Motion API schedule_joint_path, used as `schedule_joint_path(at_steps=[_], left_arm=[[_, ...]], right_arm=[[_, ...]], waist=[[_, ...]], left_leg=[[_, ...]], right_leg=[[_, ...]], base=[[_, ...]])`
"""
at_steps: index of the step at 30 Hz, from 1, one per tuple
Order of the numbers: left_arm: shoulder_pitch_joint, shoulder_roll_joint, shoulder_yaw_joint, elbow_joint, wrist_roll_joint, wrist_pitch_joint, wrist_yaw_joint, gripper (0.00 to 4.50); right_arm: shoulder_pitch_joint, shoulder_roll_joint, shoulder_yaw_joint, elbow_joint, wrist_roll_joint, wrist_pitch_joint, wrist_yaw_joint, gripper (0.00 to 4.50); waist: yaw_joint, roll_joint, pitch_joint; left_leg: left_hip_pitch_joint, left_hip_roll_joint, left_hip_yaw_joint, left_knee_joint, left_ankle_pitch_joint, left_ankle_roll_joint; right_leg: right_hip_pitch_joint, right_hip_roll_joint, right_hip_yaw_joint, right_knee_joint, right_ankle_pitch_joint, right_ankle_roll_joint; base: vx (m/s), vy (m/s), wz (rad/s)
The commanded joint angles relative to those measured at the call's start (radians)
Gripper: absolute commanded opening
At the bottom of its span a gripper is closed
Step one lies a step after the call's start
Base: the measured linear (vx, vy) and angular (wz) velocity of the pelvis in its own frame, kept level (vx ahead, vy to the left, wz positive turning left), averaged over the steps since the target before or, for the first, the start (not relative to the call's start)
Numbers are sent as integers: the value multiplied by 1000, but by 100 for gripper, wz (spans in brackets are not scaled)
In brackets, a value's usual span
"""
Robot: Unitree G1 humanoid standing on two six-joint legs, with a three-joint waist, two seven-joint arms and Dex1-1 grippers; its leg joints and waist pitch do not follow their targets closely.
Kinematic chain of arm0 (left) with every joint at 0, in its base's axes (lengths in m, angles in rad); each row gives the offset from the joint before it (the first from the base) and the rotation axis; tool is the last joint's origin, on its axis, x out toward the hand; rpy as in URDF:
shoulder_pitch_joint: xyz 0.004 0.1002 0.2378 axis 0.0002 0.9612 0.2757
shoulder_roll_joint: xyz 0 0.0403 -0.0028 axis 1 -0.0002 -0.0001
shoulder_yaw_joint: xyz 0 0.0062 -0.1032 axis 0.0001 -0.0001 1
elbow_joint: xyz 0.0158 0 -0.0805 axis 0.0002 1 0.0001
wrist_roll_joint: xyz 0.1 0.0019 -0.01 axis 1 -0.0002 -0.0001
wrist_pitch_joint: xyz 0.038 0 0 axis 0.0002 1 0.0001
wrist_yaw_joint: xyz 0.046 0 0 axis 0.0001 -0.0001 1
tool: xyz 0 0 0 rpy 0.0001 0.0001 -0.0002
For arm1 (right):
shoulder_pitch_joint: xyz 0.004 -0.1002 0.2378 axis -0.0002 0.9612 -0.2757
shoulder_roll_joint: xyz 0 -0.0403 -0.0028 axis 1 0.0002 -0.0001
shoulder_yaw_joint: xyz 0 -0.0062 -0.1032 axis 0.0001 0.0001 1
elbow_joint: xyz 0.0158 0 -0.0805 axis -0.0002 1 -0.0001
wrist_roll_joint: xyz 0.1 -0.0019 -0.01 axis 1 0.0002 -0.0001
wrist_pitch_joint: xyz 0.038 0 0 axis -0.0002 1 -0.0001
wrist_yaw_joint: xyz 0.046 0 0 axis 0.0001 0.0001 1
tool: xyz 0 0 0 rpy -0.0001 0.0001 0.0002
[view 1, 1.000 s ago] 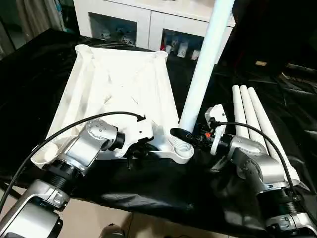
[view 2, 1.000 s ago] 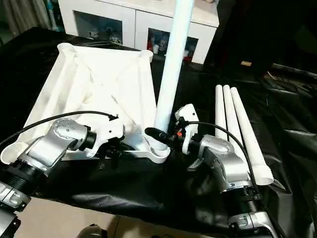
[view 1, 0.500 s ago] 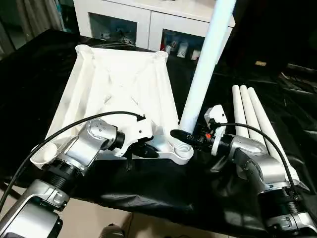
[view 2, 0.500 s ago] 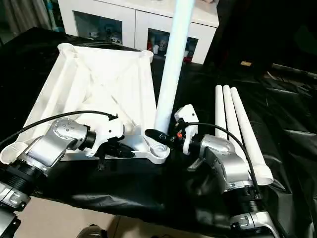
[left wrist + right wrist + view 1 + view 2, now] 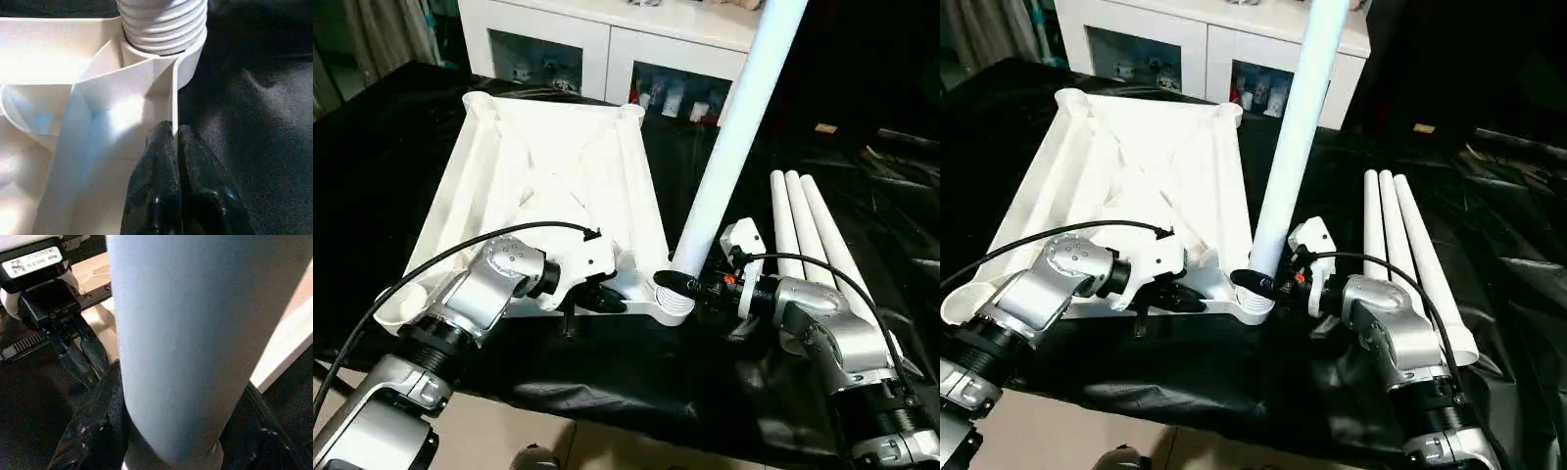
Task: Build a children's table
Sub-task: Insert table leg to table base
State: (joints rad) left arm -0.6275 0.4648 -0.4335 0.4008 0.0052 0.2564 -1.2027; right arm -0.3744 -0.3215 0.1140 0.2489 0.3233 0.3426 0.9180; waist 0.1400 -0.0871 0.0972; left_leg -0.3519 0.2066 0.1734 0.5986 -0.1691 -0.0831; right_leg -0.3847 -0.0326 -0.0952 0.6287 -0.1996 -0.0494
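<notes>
1. Four views, head pair first. Left eye: the children's table (image 5: 548, 186) lies top-down, ribbed underside up, on the black-draped counter (image 5: 636, 382). One leg (image 5: 729, 157) stands in the near right corner socket (image 5: 671, 299). It now leans further to the right and away from the robot than it did a second ago, while its threaded foot is in the same socket. My read: the leg is being worked or aligned in the socket, not yet seated straight.
2. Same view: the right pincer (image 5: 690, 286) is clamped on the leg just above the socket, and the right forearm sits lower and further right than before.
3. Right eye: the left pincer (image 5: 1180, 302) is at the tabletop's near edge, just beside the socket. Its fingers have drawn in since a second ago. Three spare legs (image 5: 1396, 245) lie side by side on the counter to the right, unmoved.
4. Left wrist: the left pincer's fingers (image 5: 159, 176) are pinched shut on the thin white rim (image 5: 174, 93) of the tabletop below the socket, with the leg's ribbed thread visible at the socket mouth. My read: it braces the top while the other arm handles the leg.
5. Right wrist: the leg is gripped on both sides by the black fingers (image 5: 95, 426), so it's a firm hold. One leg of four is in hand and three are still to fit.
</notes>
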Motion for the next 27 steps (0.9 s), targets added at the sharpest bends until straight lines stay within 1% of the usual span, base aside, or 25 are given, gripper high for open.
schedule_joint_path(at_steps=[1, 4, 5, 6, 7, 8, 10, 11, 13, 14, 15, 16, 17, 19, 20, 21, 22, 23, 25, 26, 27], left_arm=[[-6, -3, -13, 14, 21, 0, 2, 0], [-10, -2, -8, 17, 22, -2, 3, 0], [-10, -5, -2, 18, 18, -2, 5, 0], [-9, -7, 1, 19, 17, -3, 9, 0], [-8, -12, 6, 19, 12, 0, 14, 0], [-6, -16, 11, 18, 8, 4, 19, 0], [-5, -19, 13, 17, 8, 5, 24, 0], [-3, -22, 18, 15, 6, 9, 32, 0], [-1, -24, 20, 17, 5, 6, 37, 0], [-2, -26, 22, 17, 4, 7, 38, 0], [-2, -27, 22, 17, 3, 9, 39, 0], [-3, -28, 24, 18, 3, 9, 42, 0], [-7, -31, 27, 23, 3, 8, 48, 0], [-8, -32, 28, 25, 4, 8, 49, 0], [-12, -35, 31, 32, 6, 5, 55, 0], [-13, -36, 32, 34, 6, 5, 57, 0], [-15, -38, 33, 37, 7, 3, 61, 0], [-18, -40, 35, 42, 7, 0, 67, 0], [-22, -43, 37, 48, 8, -2, 73, 0], [-26, -47, 40, 56, 8, -5, 78, 0], [-27, -47, 41, 58, 8, -6, 79, 0]], right_arm=[[13, -3, 4, 17, -6, 13, -2, 195], [14, -1, 2, 21, -4, 12, -6, 195], [16, 12, -12, 39, 2, 2, -16, 195], [17, 20, -22, 52, 7, -4, -22, 195], [19, 28, -32, 68, 12, -10, -30, 195], [23, 35, -42, 83, 16, -18, -37, 195], [27, 40, -49, 91, 19, -26, -42, 195], [40, 55, -69, 111, 30, -39, -54, 195], [52, 68, -87, 129, 40, -51, -65, 195], [61, 75, -94, 138, 43, -61, -71, 195], [67, 79, -98, 144, 45, -68, -75, 195], [75, 83, -101, 147, 45, -77, -77, 195], [96, 97, -108, 151, 46, -101, -85, 195], [103, 103, -112, 154, 46, -112, -88, 195], [118, 116, -120, 158, 48, -131, -99, 195], [122, 120, -122, 160, 48, -138, -103, 195], [131, 125, -122, 161, 48, -149, -106, 195], [141, 132, -126, 163, 46, -164, -112, 195], [159, 145, -132, 163, 47, -190, -123, 195], [171, 157, -143, 161, 52, -210, -136, 195], [173, 160, -146, 161, 53, -213, -138, 195]], waist=[[-5, 16, -75], [-4, 16, -76], [-4, 21, -76], [-5, 18, -76], [-5, 18, -75], [-5, 20, -73], [-5, 20, -73], [-5, 26, -72], [-5, 25, -72], [-4, 26, -72], [-4, 25, -72], [-3, 29, -71], [-4, 29, -72], [-3, 28, -72], [-4, 32, -71], [-4, 29, -69], [-4, 30, -68], [-3, 34, -68], [-5, 32, -69], [-4, 39, -70], [-5, 38, -70]], left_leg=[[11, 40, -16, -72, -197, 5], [11, 40, -16, -72, -186, 7], [11, 40, -17, -72, -186, 7], [11, 40, -16, -73, -189, 7], [11, 39, -16, -72, -192, 7], [13, 40, -16, -73, -204, 5], [14, 41, -17, -73, -217, 3], [15, 42, -18, -75, -231, -1], [15, 41, -19, -75, -236, -1], [15, 41, -19, -75, -233, 1], [15, 42, -19, -75, -231, 2], [16, 42, -20, -76, -233, 1], [16, 43, -19, -76, -238, 1], [16, 43, -19, -76, -242, 1], [17, 41, -20, -77, -246, 1], [18, 41, -18, -77, -255, 3], [20, 40, -19, -77, -264, 3], [20, 40, -19, -77, -268, 5], [21, 41, -21, -79, -278, 5], [20, 42, -22, -80, -284, 6], [21, 42, -22, -80, -286, 6]], right_leg=[[46, -127, 73, -96, -307, -117], [46, -126, 73, -94, -285, -121], [46, -126, 73, -92, -278, -124], [46, -126, 73, -93, -274, -128], [46, -127, 73, -94, -279, -129], [44, -128, 72, -97, -295, -131], [44, -128, 72, -99, -314, -128], [42, -128, 72, -101, -318, -128], [43, -129, 72, -101, -318, -130], [44, -130, 72, -100, -315, -132], [44, -130, 72, -99, -307, -135], [42, -129, 72, -99, -305, -137], [42, -129, 72, -99, -299, -140], [42, -131, 72, -99, -297, -142], [42, -129, 70, -98, -304, -142], [40, -130, 71, -103, -320, -138], [39, -131, 71, -105, -336, -136], [39, -132, 70, -107, -358, -130], [39, -133, 68, -109, -374, -124], [38, -135, 68, -110, -382, -120], [37, -135, 69, -112, -379, -120]], base=[[0, 0, 0], [0, 0, 0], [0, 0, 0], [0, 0, 0], [0, 0, 0], [0, 0, 0], [0, 0, 0], [0, 0, 0], [0, 0, 0], [0, 0, 0], [0, 0, 0], [0, 0, 0], [0, 0, 0], [0, 0, 0], [0, 0, 0], [0, 0, 0], [0, 0, 0], [0, 0, 0], [0, 0, 0], [0, 0, 0], [0, 0, 0]])
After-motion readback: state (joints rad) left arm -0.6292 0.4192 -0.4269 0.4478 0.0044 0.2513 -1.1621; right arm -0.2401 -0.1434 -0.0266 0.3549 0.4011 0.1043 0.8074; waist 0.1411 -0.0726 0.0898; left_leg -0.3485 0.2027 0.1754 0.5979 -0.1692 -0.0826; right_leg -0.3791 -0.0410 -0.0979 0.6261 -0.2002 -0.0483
